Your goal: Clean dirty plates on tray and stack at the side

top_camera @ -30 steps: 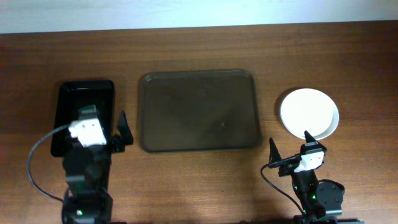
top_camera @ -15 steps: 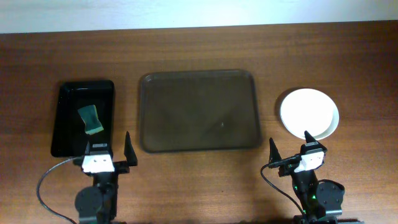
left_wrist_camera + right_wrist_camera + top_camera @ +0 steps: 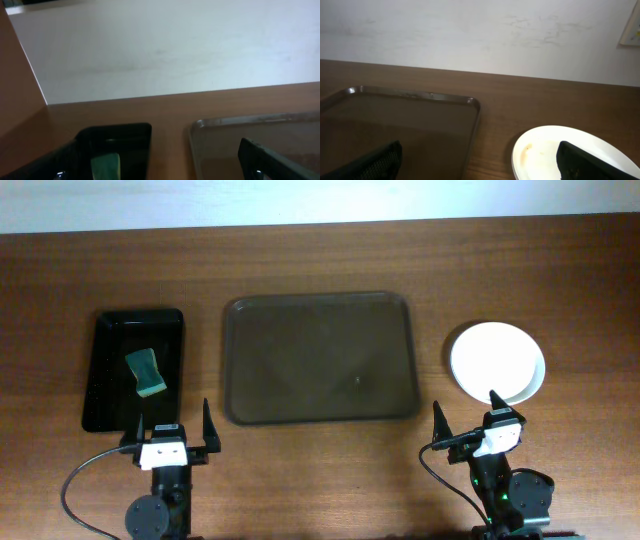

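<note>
The dark brown tray lies mid-table with nothing on it; it also shows in the wrist views. White plates sit stacked on the table to its right, off the tray. The top plate has a faint brown smear near its left rim. My left gripper stands open near the front edge, below the black tray, holding nothing. My right gripper is open and empty just in front of the plates.
A glossy black tray at the left holds a green sponge, seen also in the left wrist view. A pale wall runs along the table's far edge.
My left arm has drawn back from over the black tray toward the front edge, uncovering the sponge lying in it. The right arm has not moved.
</note>
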{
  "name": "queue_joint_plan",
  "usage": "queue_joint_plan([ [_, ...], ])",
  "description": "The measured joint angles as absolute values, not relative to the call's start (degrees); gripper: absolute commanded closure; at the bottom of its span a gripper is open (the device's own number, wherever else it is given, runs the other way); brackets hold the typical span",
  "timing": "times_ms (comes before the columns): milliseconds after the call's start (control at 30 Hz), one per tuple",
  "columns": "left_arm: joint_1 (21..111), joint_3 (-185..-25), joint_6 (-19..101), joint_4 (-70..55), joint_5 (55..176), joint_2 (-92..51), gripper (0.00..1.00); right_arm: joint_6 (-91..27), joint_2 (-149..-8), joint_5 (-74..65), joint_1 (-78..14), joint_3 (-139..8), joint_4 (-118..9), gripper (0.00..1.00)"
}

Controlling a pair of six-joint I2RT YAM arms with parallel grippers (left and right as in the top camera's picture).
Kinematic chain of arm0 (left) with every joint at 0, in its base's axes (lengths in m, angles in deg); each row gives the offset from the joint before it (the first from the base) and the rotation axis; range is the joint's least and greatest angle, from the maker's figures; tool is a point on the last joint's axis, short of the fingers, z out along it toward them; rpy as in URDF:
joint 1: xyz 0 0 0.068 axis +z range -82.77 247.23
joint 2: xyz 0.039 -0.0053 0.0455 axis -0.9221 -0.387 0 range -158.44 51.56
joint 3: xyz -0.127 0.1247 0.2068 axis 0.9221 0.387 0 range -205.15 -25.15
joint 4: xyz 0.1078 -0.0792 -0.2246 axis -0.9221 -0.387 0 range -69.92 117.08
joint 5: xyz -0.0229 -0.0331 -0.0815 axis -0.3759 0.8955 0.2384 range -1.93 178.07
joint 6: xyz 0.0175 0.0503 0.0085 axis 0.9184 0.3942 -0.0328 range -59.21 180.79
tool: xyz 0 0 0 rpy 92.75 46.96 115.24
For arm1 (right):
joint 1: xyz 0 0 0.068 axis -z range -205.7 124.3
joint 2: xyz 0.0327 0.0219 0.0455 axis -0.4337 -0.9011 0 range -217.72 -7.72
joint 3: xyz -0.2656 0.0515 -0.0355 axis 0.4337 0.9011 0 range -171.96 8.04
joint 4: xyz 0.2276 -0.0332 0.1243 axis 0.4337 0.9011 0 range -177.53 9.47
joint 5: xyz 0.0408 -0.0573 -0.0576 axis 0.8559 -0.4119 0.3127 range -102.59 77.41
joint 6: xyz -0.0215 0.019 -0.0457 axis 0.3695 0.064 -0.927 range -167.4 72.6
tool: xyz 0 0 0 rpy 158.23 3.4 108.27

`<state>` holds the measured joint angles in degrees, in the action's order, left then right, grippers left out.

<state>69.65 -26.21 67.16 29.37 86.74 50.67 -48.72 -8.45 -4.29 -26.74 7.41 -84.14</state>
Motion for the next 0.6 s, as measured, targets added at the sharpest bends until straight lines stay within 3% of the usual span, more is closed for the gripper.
queue_joint_plan([
  [167,69.65,-25.99,67.27,22.83,85.02,50.76,0.01,-48.72,-8.45,-4.31,-26.74,7.41,-84.14,0.01],
  [600,69.65,-25.99,67.27,22.59,84.65,50.78,0.01,-48.72,-8.45,-4.29,-26.74,7.41,-84.14,0.02],
])
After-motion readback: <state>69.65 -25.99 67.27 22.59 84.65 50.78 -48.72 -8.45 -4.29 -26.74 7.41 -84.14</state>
